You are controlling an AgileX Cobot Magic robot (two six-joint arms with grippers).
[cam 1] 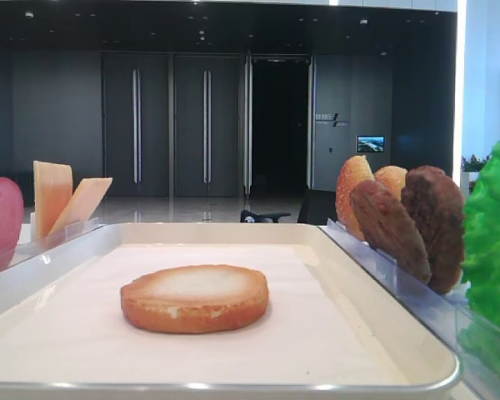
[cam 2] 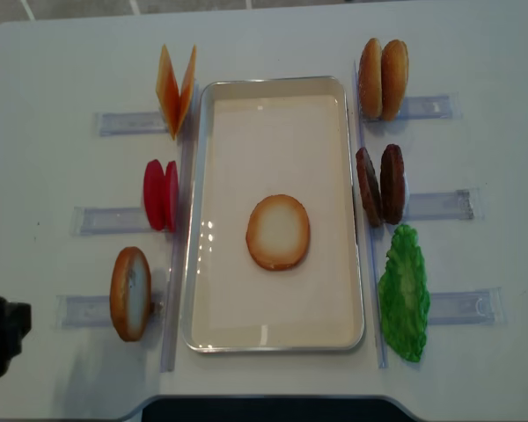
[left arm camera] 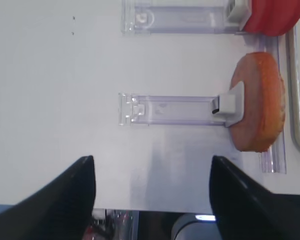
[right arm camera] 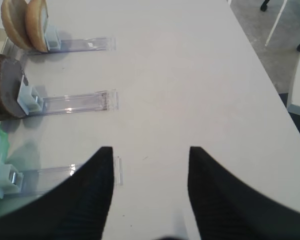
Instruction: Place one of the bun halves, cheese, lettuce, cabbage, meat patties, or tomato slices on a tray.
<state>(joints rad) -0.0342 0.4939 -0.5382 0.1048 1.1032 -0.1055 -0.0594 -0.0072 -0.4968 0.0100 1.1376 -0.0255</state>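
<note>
white tabletop under everything, dark lobby doors behind. one bun half (cam 2: 278,232) lies flat, pale face up, near the middle of the tray (cam 2: 273,84). outward sit cheese (cam 2: 176,90), tomato slices (cam 2: 160,194) and another bun half (cam 2: 130,293) on the left; meat patties (cam 2: 380,184) and lettuce (cam 2: 403,294) on the right. both the left gripper (left arm camera: 152,172) and right gripper (right arm camera: 150,162) have fingers spread, holding nothing. for the next piece, i'd grip its edge squarely and lift straight out of its clear holder (left arm camera: 172,109).
</note>
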